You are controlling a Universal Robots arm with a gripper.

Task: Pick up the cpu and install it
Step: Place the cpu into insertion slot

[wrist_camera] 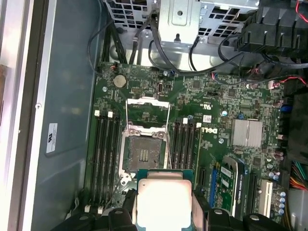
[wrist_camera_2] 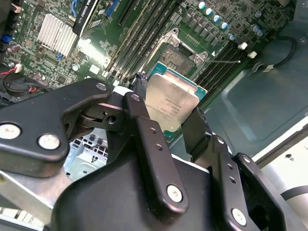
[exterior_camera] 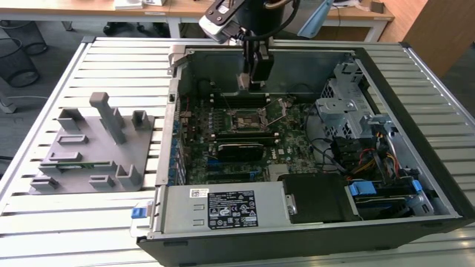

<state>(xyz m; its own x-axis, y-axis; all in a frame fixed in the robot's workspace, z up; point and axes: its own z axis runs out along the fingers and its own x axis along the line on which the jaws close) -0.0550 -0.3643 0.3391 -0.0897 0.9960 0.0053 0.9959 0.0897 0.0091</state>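
Note:
My gripper [exterior_camera: 253, 84] hangs inside the open computer case, shut on the cpu [wrist_camera_2: 169, 103], a flat square chip with a silver-grey top and a thin green edge. In both wrist views the black fingers [wrist_camera_2: 139, 91] clamp two opposite edges of the chip. The cpu [wrist_camera: 163, 197] is held in the air above the green motherboard [wrist_camera: 211, 101], a little to one side of the black socket [wrist_camera: 144, 151]. The socket's metal frame is swung open. In the exterior view the socket [exterior_camera: 248, 118] lies below and in front of the gripper.
Memory slots [wrist_camera: 103, 149] flank the socket on both sides. A silver heatsink [wrist_camera: 248, 132] sits on the board. A metal drive cage [exterior_camera: 345, 105] with cables fills the case's right in the exterior view; the power supply [exterior_camera: 211, 208] sits in front. A grey fixture [exterior_camera: 89, 147] stands on the slatted table.

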